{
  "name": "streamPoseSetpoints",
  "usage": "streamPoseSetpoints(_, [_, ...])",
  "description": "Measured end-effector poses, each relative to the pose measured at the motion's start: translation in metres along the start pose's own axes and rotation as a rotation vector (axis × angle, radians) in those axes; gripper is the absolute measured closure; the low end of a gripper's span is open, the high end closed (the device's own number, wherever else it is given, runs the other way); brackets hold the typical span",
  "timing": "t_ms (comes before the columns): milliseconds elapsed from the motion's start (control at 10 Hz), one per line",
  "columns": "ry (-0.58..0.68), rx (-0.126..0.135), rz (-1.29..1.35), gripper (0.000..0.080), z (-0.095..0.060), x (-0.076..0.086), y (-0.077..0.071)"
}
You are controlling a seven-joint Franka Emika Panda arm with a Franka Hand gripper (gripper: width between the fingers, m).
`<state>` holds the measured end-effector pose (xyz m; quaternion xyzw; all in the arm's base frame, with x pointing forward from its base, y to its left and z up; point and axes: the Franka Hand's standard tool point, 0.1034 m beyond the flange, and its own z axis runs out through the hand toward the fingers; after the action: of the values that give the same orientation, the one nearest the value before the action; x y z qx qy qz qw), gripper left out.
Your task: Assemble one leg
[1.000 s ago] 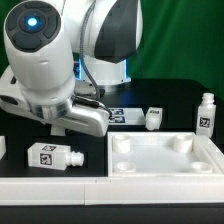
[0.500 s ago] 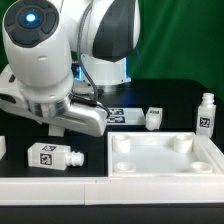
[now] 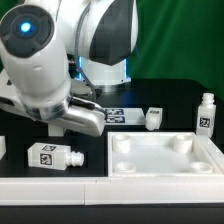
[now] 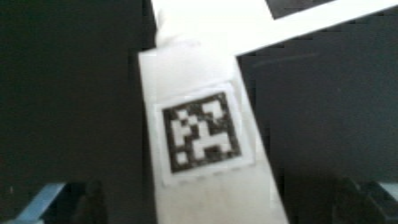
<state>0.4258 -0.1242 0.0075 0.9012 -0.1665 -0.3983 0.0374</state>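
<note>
One leg (image 3: 52,155) lies on its side on the black table at the exterior view's front left. A second leg (image 3: 153,118) lies on its side behind the white tabletop (image 3: 165,160), and a third leg (image 3: 206,113) stands upright at the far right. A sliver of another white part (image 3: 2,146) shows at the left edge. My gripper (image 3: 84,118) hangs low behind the lying leg, with its fingers hidden by the hand. In the wrist view the gripper (image 4: 210,208) is open and holds nothing. Its dark fingertips (image 4: 43,204) stand wide to either side of a flat white strip bearing a tag (image 4: 203,130).
The marker board (image 3: 122,115) lies flat on the table just beside my hand, and the white strip in the wrist view looks like a leg. The arm's bulky body covers the back left of the scene. A green backdrop stands behind.
The arm has turned and shifted slightly to the exterior view's left. The hand stays low near the marker board. No part has moved.
</note>
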Motion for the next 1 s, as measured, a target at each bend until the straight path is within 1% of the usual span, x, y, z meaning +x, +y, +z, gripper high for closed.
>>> streamPoseSetpoints(100, [-0.01,0.007,0.003,0.0151,0.0025,-0.0011,0.0001])
streamPoseSetpoints(300, [-0.031,0.031,0.012,0.0151,0.0029,-0.0055,-0.0005])
streamPoseSetpoints(400, [-0.039,0.035,0.016,0.0151,0.0013,-0.0072,0.0011])
streamPoseSetpoints(600, [-0.045,0.033,0.022,0.0151,0.0019,-0.0074,0.0009])
streamPoseSetpoints(700, [-0.045,0.033,0.022,0.0278,0.0019,-0.0073,0.0009])
streamPoseSetpoints(800, [-0.045,0.033,0.022,0.0278,0.002,-0.0073,0.0009])
streamPoseSetpoints(900, [-0.045,0.033,0.022,0.0416,0.0021,-0.0074,0.0009])
streamPoseSetpoints(1000, [-0.048,0.033,0.021,0.0504,0.0014,-0.0084,0.0007])
